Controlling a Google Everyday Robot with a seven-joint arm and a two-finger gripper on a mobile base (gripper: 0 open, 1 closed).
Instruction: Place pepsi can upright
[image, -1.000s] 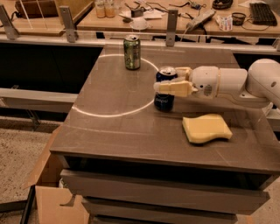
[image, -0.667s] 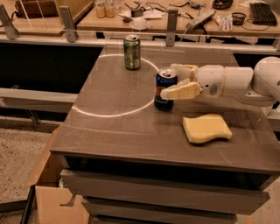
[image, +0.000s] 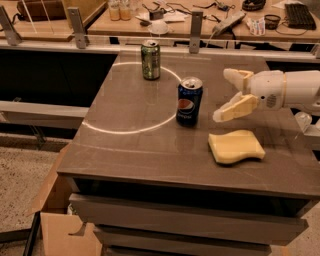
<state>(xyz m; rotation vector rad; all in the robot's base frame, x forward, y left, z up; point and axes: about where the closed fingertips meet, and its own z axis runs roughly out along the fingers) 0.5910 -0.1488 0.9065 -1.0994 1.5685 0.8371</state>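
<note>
The pepsi can (image: 189, 102) is dark blue with a round red-white-blue logo and a silver top. It stands upright on the grey-brown table (image: 135, 145), near the middle. My gripper (image: 225, 96) is to the right of the can, apart from it, at about the can's height. Its two cream fingers (image: 235, 108) are spread open and hold nothing. The white arm reaches in from the right edge.
A green-and-silver can (image: 150, 59) stands upright at the table's back. A yellow sponge (image: 235, 146) lies on the table below my gripper. A bright ring of light crosses the tabletop. A cluttered desk runs behind a rail. A cardboard box (image: 57, 230) sits on the floor at lower left.
My gripper was around the pepsi can. It has let go and drawn back to the right. The can stays upright in place.
</note>
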